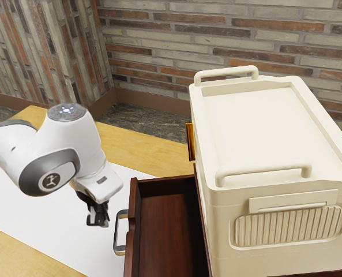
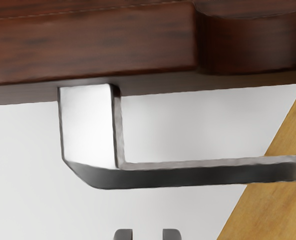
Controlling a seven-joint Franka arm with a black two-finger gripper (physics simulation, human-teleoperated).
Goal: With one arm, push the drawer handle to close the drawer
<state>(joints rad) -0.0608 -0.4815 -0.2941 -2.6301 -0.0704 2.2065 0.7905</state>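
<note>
**Red-brown wood: the drawer (image 1: 166, 236) open, the closing push to be made**

The drawer projects from beneath the cream box (image 1: 260, 130), its interior exposed in the lower middle of the exterior frame. Closing is, I judge, at its approach stage: my fingers (image 1: 98, 220) stand in front of the handle (image 2: 187, 176), near it but apart. What remains is contact, then a steady push toward the box until the drawer front closes. My fingers are parted by a moderate gap, with nothing between them.

Materials. The handle, left of the drawer in the exterior view, is a squared metal loop: a bright, flat-faced post, a darker bar and a bevelled corner. The drawer front is smooth, faintly grained wood with a curved recess. The box has rounded edges, tubular rails and a ribbed side panel. A matt white sheet (image 1: 35, 208) lies on the yellow-grained worktop (image 1: 121, 145); rough, banded brick (image 1: 159, 34) forms the background.
</note>
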